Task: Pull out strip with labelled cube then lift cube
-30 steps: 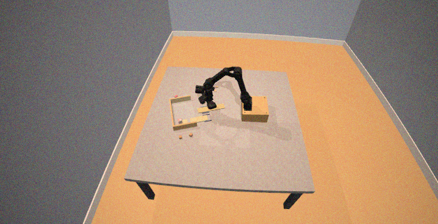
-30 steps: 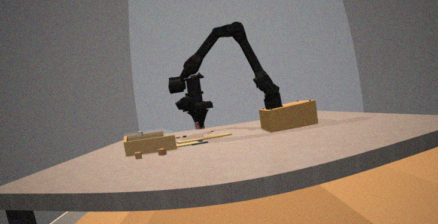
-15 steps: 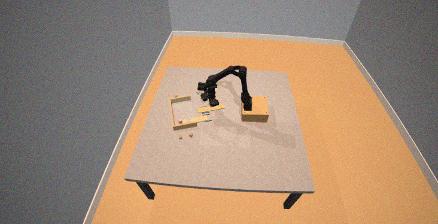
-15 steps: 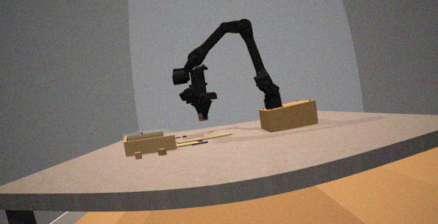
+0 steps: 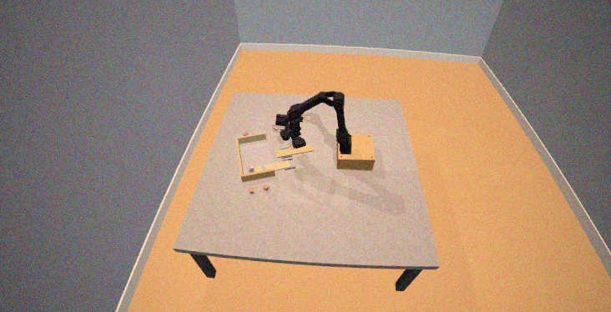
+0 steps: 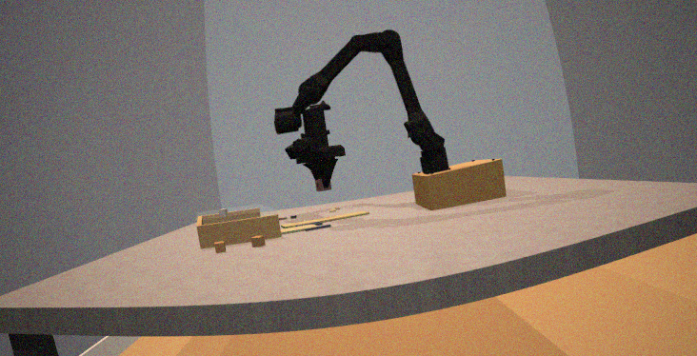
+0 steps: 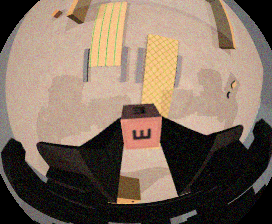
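Pretty much done: gripper (image 6: 322,184) clamped on the labelled pink cube (image 7: 141,133), hoisted well above the table (image 6: 439,256), whole strip (image 5: 294,151) pulled out. Just hold.

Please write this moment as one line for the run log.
phase: hold-up | gripper: shut on labelled cube | height: above table | pulled strip: lying outside frame

Labelled cube (image 7: 141,133) between claw (image 6: 323,184) fingers, high above strips (image 5: 294,151) beside the frame (image 5: 240,156).
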Controlling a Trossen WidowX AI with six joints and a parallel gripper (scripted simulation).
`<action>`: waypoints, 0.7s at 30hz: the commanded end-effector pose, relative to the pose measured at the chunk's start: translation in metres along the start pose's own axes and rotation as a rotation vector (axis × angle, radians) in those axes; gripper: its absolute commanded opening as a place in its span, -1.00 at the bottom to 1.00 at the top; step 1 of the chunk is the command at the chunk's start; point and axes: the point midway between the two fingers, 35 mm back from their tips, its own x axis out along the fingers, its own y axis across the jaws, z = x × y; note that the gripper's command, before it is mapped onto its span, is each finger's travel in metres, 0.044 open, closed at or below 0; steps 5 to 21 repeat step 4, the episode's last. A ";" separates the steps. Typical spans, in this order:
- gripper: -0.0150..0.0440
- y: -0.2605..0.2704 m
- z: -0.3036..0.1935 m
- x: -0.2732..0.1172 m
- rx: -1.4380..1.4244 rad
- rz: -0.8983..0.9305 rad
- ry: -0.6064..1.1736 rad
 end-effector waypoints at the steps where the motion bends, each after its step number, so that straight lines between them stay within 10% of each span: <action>1: -0.49 -0.001 0.000 -0.001 0.003 -0.003 0.001; 21: -0.49 -0.001 0.000 -0.001 0.003 -0.003 0.001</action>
